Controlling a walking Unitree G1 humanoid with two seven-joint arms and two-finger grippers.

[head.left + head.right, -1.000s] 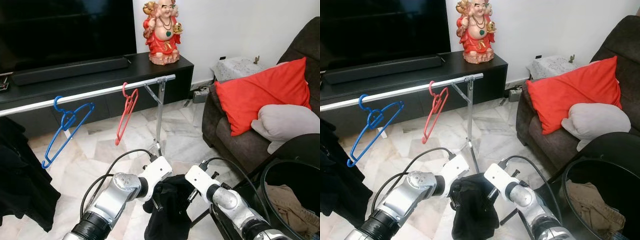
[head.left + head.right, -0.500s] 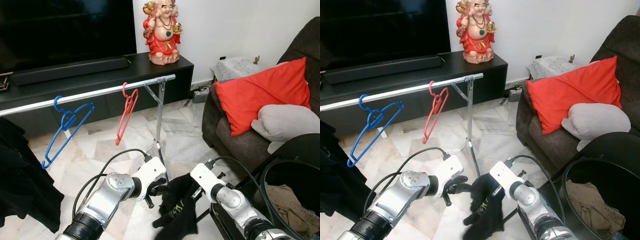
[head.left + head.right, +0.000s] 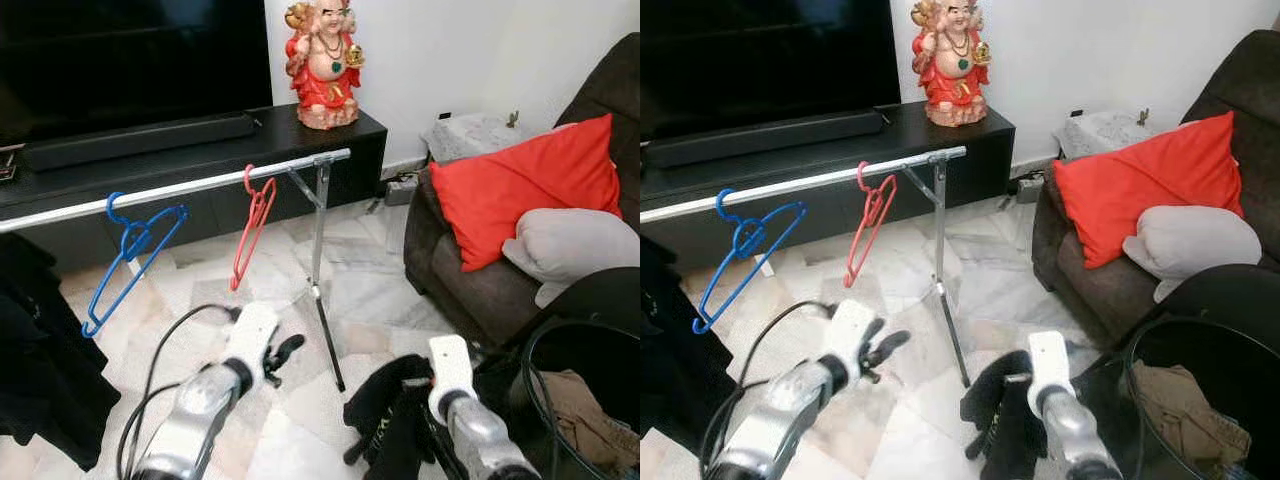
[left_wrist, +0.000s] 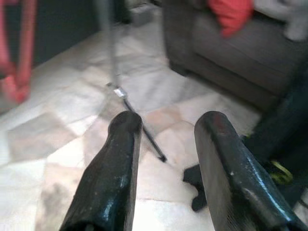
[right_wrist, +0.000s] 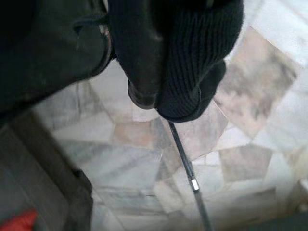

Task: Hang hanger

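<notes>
A silver rail [image 3: 200, 185] carries a blue hanger [image 3: 130, 255] and a red hanger [image 3: 252, 225], both bare. My left gripper [image 3: 285, 350] floats low over the marble floor, left of the rack's leg; its fingers [image 4: 115, 163] stand open with nothing between them. My right gripper [image 3: 415, 405] is lower and to the right, shut on a black garment [image 3: 385, 420] that droops in a bunch toward the floor. In the right wrist view the black garment [image 5: 192, 53] is bunched at the fingers, one of them in plain sight.
The rack's slanted leg [image 3: 328, 340] stands between the arms. A dark sofa [image 3: 470, 280] with a red cushion [image 3: 530, 185] is on the right, beside a black basket [image 3: 585, 400] of clothes. Dark clothing [image 3: 40, 350] hangs far left; a TV console [image 3: 200, 150] stands behind.
My left gripper has let go of the black garment and swung away to the left, fingers open. The right gripper alone holds the garment, now lower and further right.
</notes>
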